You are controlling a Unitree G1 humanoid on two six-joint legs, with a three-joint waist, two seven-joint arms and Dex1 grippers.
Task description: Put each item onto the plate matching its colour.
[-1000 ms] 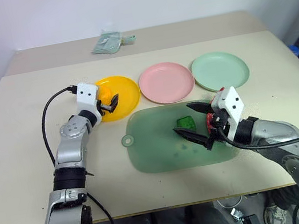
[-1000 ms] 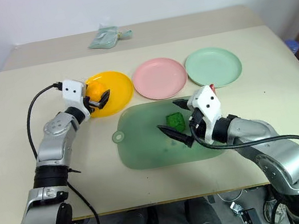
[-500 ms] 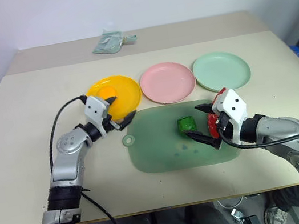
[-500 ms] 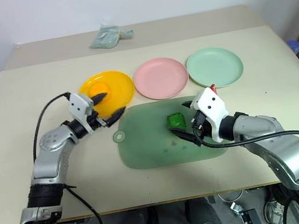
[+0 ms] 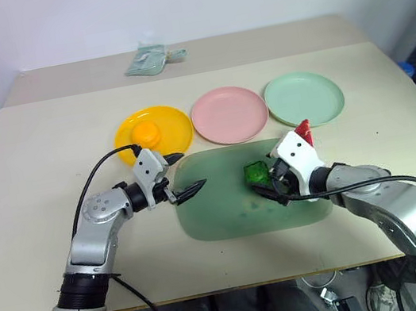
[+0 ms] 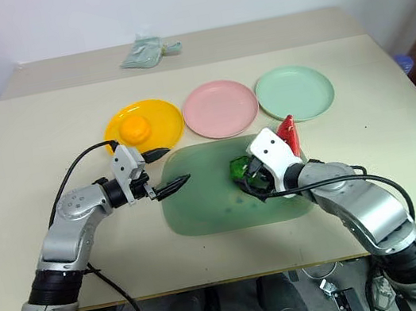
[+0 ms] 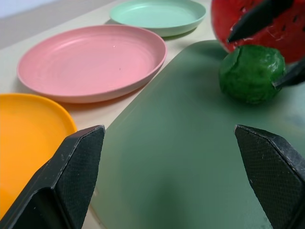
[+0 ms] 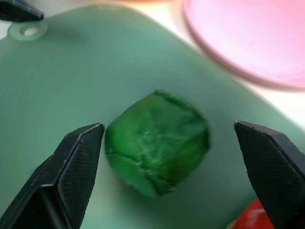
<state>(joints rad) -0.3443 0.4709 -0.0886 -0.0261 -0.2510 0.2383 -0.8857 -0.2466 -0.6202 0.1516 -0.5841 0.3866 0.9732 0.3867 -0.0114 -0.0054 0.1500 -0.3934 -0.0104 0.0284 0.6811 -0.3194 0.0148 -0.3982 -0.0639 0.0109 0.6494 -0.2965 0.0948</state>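
Observation:
The round orange fruit (image 5: 146, 132) lies on the yellow plate (image 5: 172, 133). The pink plate (image 5: 229, 115) and the mint green plate (image 5: 303, 97) are bare. On the pale green tray (image 5: 227, 216) sits the dark green lumpy vegetable (image 5: 256, 172), and my right gripper (image 5: 267, 177) is open with one finger on each side of it. In the right wrist view the vegetable (image 8: 157, 140) fills most of the gap. The red watermelon wedge (image 6: 288, 132) stands just behind that wrist. My left gripper (image 5: 182, 174) hangs open and empty over the tray's left edge.
A pale teal cloth bundle (image 5: 149, 59) lies at the far edge of the table. The three plates stand in a row just beyond the tray. In the left wrist view the watermelon wedge (image 7: 295, 33) stands close behind the vegetable (image 7: 248, 74).
My left gripper has pulled back from the yellow plate to the tray's left edge, leaving the orange fruit on the plate. My right gripper has sunk down around the green vegetable.

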